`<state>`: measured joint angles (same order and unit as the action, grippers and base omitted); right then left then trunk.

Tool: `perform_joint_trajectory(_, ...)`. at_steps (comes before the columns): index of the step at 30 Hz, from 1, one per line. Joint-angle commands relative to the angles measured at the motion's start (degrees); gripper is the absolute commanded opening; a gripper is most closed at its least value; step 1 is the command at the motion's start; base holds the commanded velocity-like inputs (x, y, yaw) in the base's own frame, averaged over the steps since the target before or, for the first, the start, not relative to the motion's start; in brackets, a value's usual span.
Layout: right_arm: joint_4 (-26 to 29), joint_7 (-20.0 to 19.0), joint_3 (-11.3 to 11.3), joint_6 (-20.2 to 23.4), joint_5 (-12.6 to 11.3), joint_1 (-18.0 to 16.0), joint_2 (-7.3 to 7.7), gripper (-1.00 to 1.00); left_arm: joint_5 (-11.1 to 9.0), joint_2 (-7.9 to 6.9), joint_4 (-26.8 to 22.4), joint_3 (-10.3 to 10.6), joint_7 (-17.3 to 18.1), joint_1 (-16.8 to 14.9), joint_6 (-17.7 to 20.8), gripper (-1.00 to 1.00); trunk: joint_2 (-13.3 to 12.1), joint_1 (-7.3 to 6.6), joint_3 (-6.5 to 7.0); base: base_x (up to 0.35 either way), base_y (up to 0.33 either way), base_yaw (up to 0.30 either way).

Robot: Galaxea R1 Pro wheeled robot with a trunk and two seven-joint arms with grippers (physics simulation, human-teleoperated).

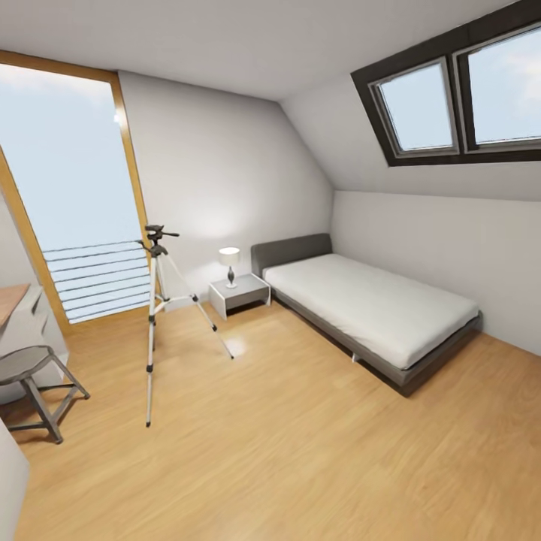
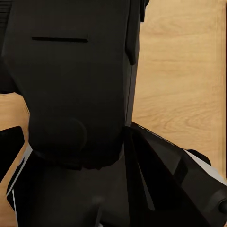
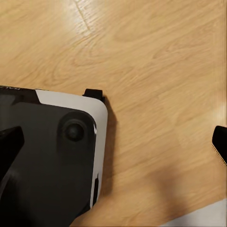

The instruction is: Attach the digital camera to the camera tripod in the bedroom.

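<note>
The camera tripod [image 1: 155,315] stands on the light wood floor of the bedroom, left of centre before the tall wood-framed window [image 1: 68,188]. Its thin silver legs are spread and its black head [image 1: 156,239] with the pan handle is bare. The digital camera is out of view. My right gripper [image 3: 113,142] is open over the floor beside my own base, one fingertip [image 3: 9,144] at each side of the right wrist view. My left gripper [image 2: 113,149] hangs close against my dark body, one fingertip [image 2: 10,149] far out at the side, nothing between the fingers.
A grey bed [image 1: 368,308] lies along the right wall. A white nightstand [image 1: 239,293] with a lamp [image 1: 230,264] stands beside it. A round-seated metal stool [image 1: 34,379] and a desk corner [image 1: 11,300] are at the left. Skylights [image 1: 458,98] sit in the sloped ceiling.
</note>
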<state>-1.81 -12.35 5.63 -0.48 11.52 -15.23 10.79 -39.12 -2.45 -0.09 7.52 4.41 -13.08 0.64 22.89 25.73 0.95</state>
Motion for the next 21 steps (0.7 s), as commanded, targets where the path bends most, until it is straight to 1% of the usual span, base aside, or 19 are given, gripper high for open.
perform_joint_trajectory(1,-0.1,-0.1,0.5,0.0,0.5,-0.1,0.03,1.00,-0.4,-0.01,0.0,0.5,0.0,0.0,0.1,-1.00,0.0,0.05,-0.02,0.320,0.000,0.000)
perform_joint_trajectory(21,-0.1,0.0,0.4,-0.2,0.5,-0.1,0.03,1.00,-0.4,0.05,0.0,0.5,0.0,0.0,-0.2,-1.00,0.0,0.05,-0.02,0.320,0.000,0.000)
